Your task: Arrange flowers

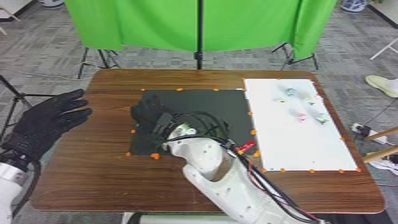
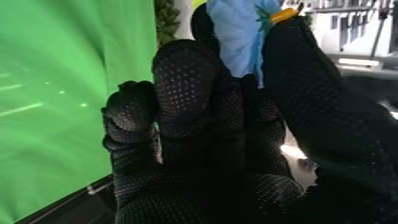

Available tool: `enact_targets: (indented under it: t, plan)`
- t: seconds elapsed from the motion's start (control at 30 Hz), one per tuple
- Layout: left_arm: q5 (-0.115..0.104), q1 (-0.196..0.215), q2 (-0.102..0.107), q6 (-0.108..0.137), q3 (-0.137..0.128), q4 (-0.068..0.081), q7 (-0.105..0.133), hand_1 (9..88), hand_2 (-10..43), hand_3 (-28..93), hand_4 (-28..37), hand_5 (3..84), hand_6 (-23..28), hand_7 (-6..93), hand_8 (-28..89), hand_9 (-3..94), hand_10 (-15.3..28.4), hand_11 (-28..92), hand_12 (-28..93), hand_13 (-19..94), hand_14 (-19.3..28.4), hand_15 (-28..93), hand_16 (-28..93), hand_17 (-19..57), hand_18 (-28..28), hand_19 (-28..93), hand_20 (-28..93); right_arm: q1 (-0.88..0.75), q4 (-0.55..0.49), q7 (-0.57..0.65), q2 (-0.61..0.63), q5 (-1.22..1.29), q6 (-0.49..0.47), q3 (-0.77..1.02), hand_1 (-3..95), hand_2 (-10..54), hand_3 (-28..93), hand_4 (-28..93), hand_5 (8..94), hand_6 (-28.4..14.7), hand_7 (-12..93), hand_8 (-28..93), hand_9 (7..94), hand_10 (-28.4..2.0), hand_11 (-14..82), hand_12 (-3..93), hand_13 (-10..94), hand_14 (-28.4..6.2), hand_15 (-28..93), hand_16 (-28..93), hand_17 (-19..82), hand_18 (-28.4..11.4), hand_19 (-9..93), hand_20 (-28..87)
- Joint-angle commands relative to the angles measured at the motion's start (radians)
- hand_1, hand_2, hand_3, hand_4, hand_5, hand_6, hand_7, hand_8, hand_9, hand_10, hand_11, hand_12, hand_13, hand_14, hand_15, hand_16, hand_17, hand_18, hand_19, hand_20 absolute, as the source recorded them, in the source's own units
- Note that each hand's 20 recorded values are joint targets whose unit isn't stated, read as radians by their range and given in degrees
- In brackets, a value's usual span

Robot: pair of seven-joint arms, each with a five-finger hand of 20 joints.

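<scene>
Robot hand [image 1: 151, 111] around blue flower [image 2: 236, 40]

The right hand [image 1: 153, 112], in a black fabric glove, lies ahead of its white seven-joint arm [image 1: 210, 162], which slants in from the right hand's near right side; the thumb [image 2: 302, 65] stands opposite the fingers [image 2: 185, 75], its tip drawn toward them in a pinch, the fingers bunched side by side. Well to the left of the right hand, the black-gloved left hand [image 1: 44, 120] is open, its fingers loosely apart and directed forward and inward, with the white left forearm [image 1: 9, 182] behind it.
</scene>
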Motion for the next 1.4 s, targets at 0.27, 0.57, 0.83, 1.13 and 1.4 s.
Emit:
enact_targets:
  t: [0.27, 0.57, 0.83, 1.13, 1.4]
  plan:
    - [-0.008, -0.04, 0.014, -0.029, 0.04, 0.024, -0.031, 25.6, 0.2, 72, -25.4, 35.5, 3.5, 20.1, -11, 30.4, 12.3, 27, 15, 24, 15.4, 41, -3, -8.3, 22.0, 48, 8, -0.021, 0.064, 0.005, -0.031, -0.101, 0.0, -0.006, 50.3, -9.5, 81, -28, 71.2, 1.0, 52, -20, 84.8, -3.3, 18.1, 43.6, 73, -2.0, 62, 38, 34, -16.7, 89, 46]
    - [-0.01, -0.087, 0.034, -0.032, 0.079, 0.042, -0.044, 25.5, 0.2, 72, -25.5, 35.5, 3.5, 20.1, -11, 30.4, 12.3, 27, 15, 23, 15.5, 41, -3, -8.2, 21.9, 48, 8, -0.036, 0.078, -0.002, -0.048, -0.121, -0.001, 0.004, 51.0, -9.5, 79, -28, 72.1, 1.6, 50, -20, 85.7, -3.1, 16.0, 42.7, 72, -2.1, 63, 37, 34, -16.6, 89, 46]
    - [-0.012, -0.109, 0.042, -0.034, 0.095, 0.046, -0.05, 25.6, 0.3, 72, -25.5, 35.5, 3.4, 20.1, -11, 30.4, 12.4, 27, 15, 23, 15.5, 41, -3, -8.3, 22.0, 48, 8, -0.053, 0.08, -0.003, -0.066, -0.134, 0.004, 0.01, 51.1, -9.5, 79, -28, 72.7, 2.0, 49, -19, 86.3, -3.1, 14.5, 42.0, 72, -2.1, 64, 37, 34, -16.6, 89, 46]
    - [-0.013, -0.141, 0.05, -0.043, 0.126, 0.058, -0.057, 25.6, 0.3, 72, -25.4, 35.6, 3.5, 20.0, -11, 30.5, 12.4, 27, 15, 24, 15.5, 41, -3, -8.3, 21.9, 48, 8, -0.063, 0.104, 0.018, -0.078, -0.141, 0.064, 0.004, 51.2, -9.5, 79, -28, 72.7, 2.1, 49, -19, 86.7, -3.1, 13.7, 42.1, 72, -2.4, 64, 37, 34, -16.7, 89, 46]
    - [-0.016, -0.149, 0.055, -0.042, 0.134, 0.061, -0.057, 25.6, 0.2, 72, -25.5, 35.6, 3.5, 20.1, -11, 30.5, 12.4, 27, 14, 24, 15.5, 41, -3, -8.3, 22.0, 48, 8, -0.054, 0.137, 0.041, -0.087, -0.145, 0.147, 0.005, 50.7, -9.5, 78, -28, 71.9, 2.0, 49, -18, 86.5, -2.6, 13.8, 42.4, 72, -3.0, 67, 35, 34, -16.9, 89, 47]
